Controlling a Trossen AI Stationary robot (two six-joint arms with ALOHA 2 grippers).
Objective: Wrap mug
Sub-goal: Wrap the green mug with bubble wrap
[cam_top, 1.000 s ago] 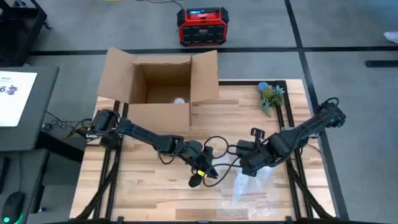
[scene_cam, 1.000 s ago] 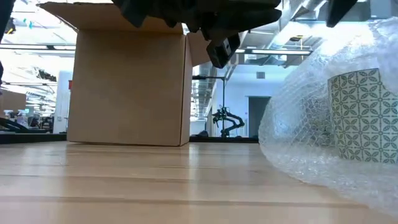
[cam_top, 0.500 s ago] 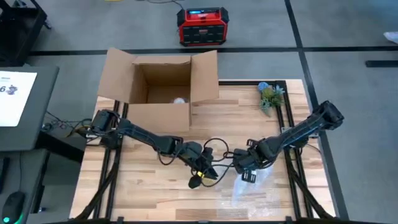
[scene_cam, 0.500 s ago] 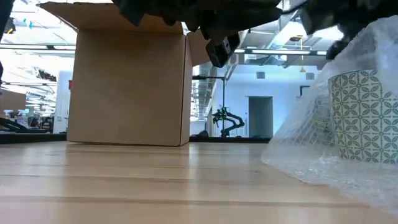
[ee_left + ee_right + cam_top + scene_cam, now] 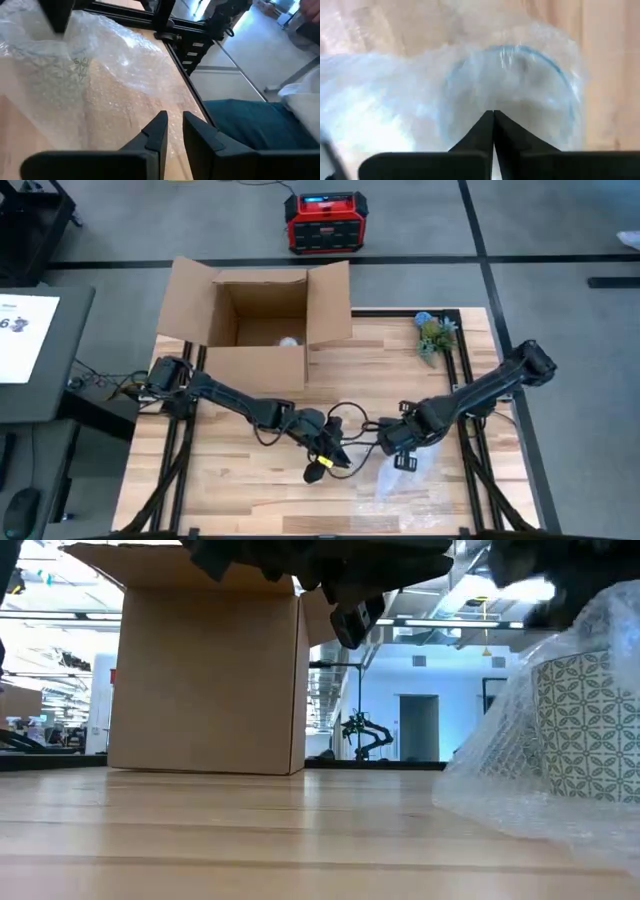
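Note:
The mug [image 5: 590, 725], white with a green leaf pattern, stands upright on the table at the near right, under a sheet of clear bubble wrap [image 5: 520, 770]. From above, the wrap [image 5: 400, 480] shows as a pale heap. My right gripper [image 5: 404, 454] is directly over the mug, shut, and its wrist view looks down on the mug's round rim [image 5: 512, 52] through the plastic. To the mug's left, my left gripper [image 5: 328, 457] hovers above the table, its fingers [image 5: 161, 125] a narrow gap apart with nothing between them. My right gripper is above the bubble wrap [image 5: 492, 102] where it lies over the mug's mouth, with both fingers pointing down from above. The fingertips hide the spot between them, so I cannot tell how many layers, if any, are held. The wrap slopes from the mug down to the table on the mug's left.
An open cardboard box [image 5: 255, 325] stands at the far left of the table. A small plant [image 5: 436, 335] lies at the far right corner. Black cables [image 5: 350, 420] loop between the two grippers. Bare wood lies near the front left.
My right gripper has turned at the wrist and moved a little toward the table's near edge, settling over the mug. The wrap's left skirt has been drawn in toward the mug and rises more steeply. The mug has stayed put.

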